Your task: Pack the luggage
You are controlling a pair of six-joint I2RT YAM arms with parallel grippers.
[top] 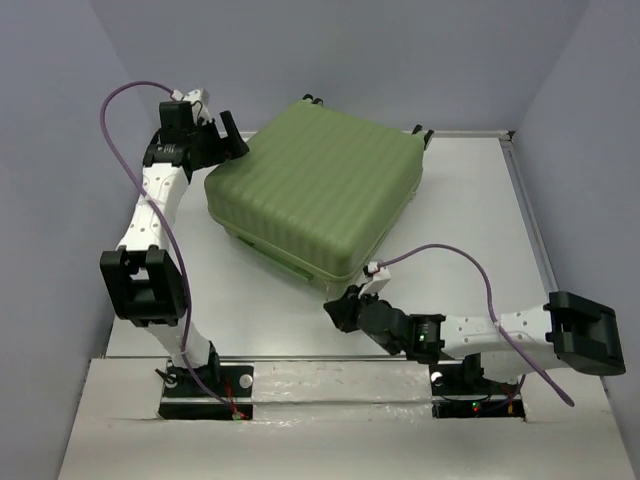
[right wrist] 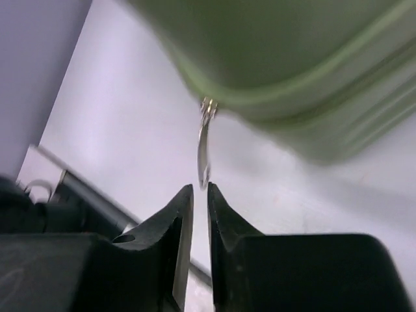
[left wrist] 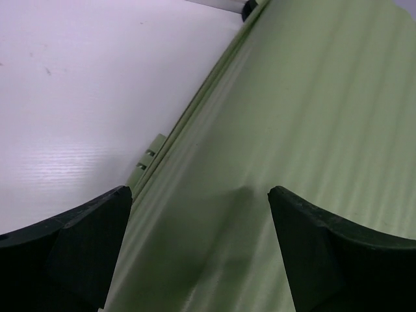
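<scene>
Item: luggage (top: pixel 320 195), light green ribbed hard shell, closed, lying flat on the white table (top: pixel 470 220), set at a slant towards the back centre, with black wheels (top: pixel 422 130) showing along its far edge. Left gripper (top: pixel 232 138): at the case's left corner, jaws released and spread wide. In the left wrist view both black fingers (left wrist: pixel 84 247) frame the ribbed lid with nothing between them, and a small green tab (left wrist: pixel 148 161) sits on the side seam beside bare table. Right gripper (top: pixel 338 308): low at the case's near corner. In the right wrist view its fingertips (right wrist: pixel 185 201) stand a thin slit apart, and a metal zip pull (right wrist: pixel 203 149) hangs from the seam with its lower end at the mouth of that slit; cannot tell whether the pull is pinched or free. Surroundings: a purple cable (top: pixel 130 170) loops along the left arm, and a second (top: pixel 470 262) arches over the right arm. Pale grey-blue walls (top: pixel 60 120) enclose the table on three sides. The arm bases (top: pixel 205 385) are bolted at the near edge. Obstructions: the case's own bulk lies between the two grippers; the right forearm lies across the near table.
</scene>
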